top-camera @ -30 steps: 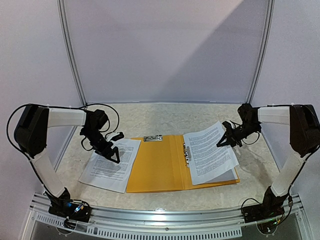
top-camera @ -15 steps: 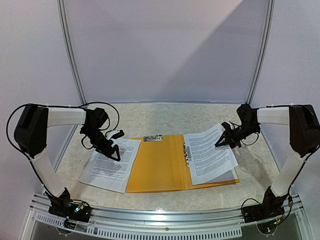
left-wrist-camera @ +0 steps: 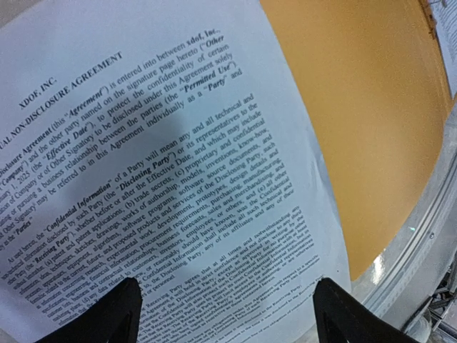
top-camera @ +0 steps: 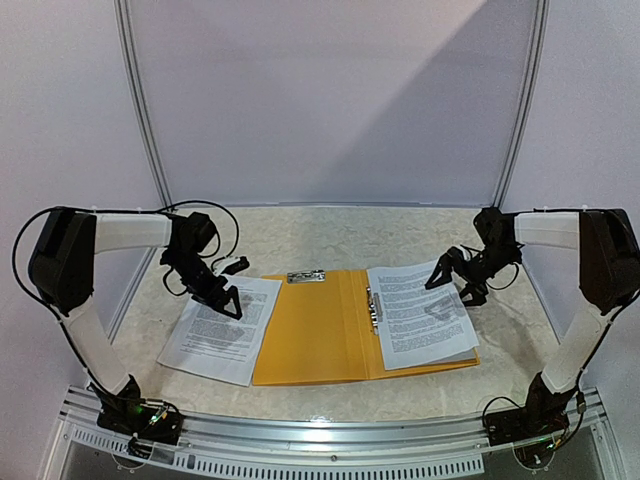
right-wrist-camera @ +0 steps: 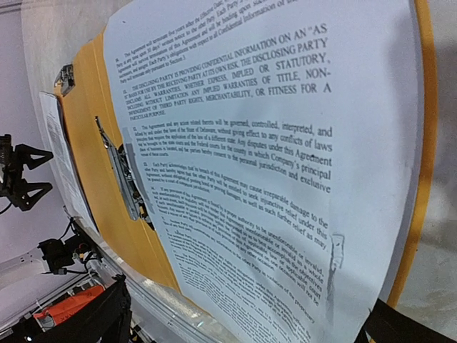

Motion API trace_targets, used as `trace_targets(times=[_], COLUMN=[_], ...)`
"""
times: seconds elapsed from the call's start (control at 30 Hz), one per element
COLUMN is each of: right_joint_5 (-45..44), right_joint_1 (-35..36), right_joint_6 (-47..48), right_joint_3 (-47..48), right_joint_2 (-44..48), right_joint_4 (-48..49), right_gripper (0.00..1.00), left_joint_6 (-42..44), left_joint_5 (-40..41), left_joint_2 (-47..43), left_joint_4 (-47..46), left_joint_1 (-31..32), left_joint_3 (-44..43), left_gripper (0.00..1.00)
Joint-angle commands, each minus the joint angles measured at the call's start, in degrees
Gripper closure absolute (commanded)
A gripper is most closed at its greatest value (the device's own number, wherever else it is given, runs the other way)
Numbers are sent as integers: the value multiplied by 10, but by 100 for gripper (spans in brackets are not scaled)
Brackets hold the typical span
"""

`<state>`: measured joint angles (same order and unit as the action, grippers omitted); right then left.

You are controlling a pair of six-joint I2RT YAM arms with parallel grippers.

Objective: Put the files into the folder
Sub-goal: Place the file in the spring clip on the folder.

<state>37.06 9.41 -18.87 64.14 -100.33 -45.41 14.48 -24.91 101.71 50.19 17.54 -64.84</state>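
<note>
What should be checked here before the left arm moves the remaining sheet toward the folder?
1. Folder lying open: ok.
2. First sheet flat on the folder's right half: ok.
3. Right gripper off that sheet, jaws open: ok.
4. Left gripper over the remaining sheet, jaws open: ok.
5. Remaining sheet inside folder: not ok, only overlapping its left edge.
6. Metal clip raised: cannot tell.

A pale marbled table (top-camera: pixel 330 225) (backed by a plain white wall (top-camera: pixel 330 100)) fills the scene.

Both arms had white link shells, bulky black joint housings, looping black cables, and black end effectors.
</note>
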Motion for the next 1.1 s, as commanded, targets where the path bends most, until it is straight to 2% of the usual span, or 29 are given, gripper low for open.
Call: trace_targets(times=[0.0, 0.2, 0.4, 0.57, 0.9, 1.07], right_joint_5=[-46, -122, -236, -296, -302, -241], right_joint_1=[5, 4, 8, 47, 144, 172], right_joint_6=[14, 32, 47, 47, 32, 10], right_joint_3=[25, 63, 124, 163, 187, 181], right_joint_2=[12, 8, 7, 29, 50, 49], right_joint_4=[-43, -91, -153, -161, -93, -45], right_gripper=[1, 1, 1, 1, 1, 1], left_joint_6=[-3, -3, -1, 0, 8, 9], left_joint_5=[-7, -8, -8, -6, -13, -11], left_joint_2=[11, 10, 2, -12, -39, -44], left_joint_4=[6, 8, 10, 14, 35, 28], left_joint_1=[-7, -7, -8, -9, -9, -8], left_joint_3=[-12, -13, -14, -30, -81, -90], left_gripper=[15, 15, 15, 15, 17, 18])
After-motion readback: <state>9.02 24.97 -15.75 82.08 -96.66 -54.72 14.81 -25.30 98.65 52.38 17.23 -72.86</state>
